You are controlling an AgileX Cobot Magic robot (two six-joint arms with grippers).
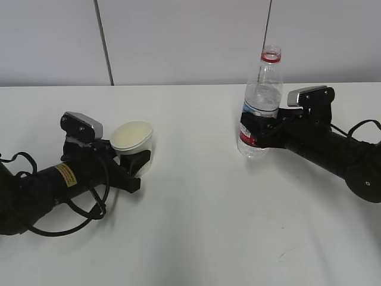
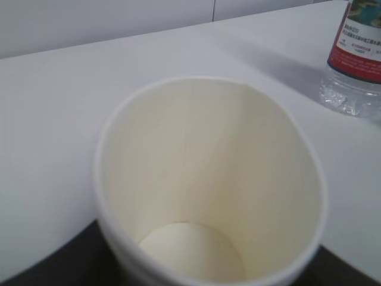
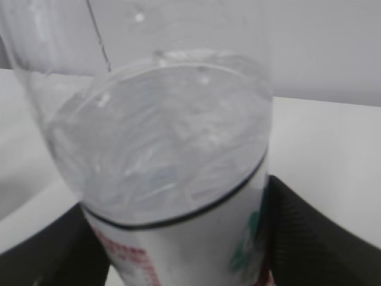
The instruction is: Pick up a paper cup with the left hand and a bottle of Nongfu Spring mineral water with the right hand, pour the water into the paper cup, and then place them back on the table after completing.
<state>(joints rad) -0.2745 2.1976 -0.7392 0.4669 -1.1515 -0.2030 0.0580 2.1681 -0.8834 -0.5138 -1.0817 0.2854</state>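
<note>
1. The table (image 1: 196, 238) is a plain white top with faint scuff marks near the front. Behind it runs a pale grey wall (image 1: 178, 42) with a dark vertical seam on the left and a thin dark line above the bottle.
2. On the left, the left hand (image 1: 132, 162) lies low over the table, its arm cut off by the picture edge, with a yellow sticker (image 1: 65, 174) on its body and a looped black cable (image 1: 71, 220) beside it.
3. The paper cup (image 1: 133, 136) sits between the fingers of the left hand, which are closed against its sides. It is tilted so its mouth faces partly toward the exterior camera. Whether its base rests on the table cannot be made out.
4. In the left wrist view the cup's inside looks dry and cream-coloured, and only dark slivers of the fingers show at the bottom corners.
5. On the right, the bottle (image 1: 262, 107) stands upright with no cap and a red ring at its neck. Its base seems to be on the table.
6. The right hand (image 1: 257, 132) is clamped around the bottle at the red-and-white label (image 1: 247, 136), which hides part of it.
7. The water (image 3: 161, 143) fills the bottle to roughly half its height; the right wrist view shows its surface close up and blurred.
8. Cup and bottle stand well apart.
</note>
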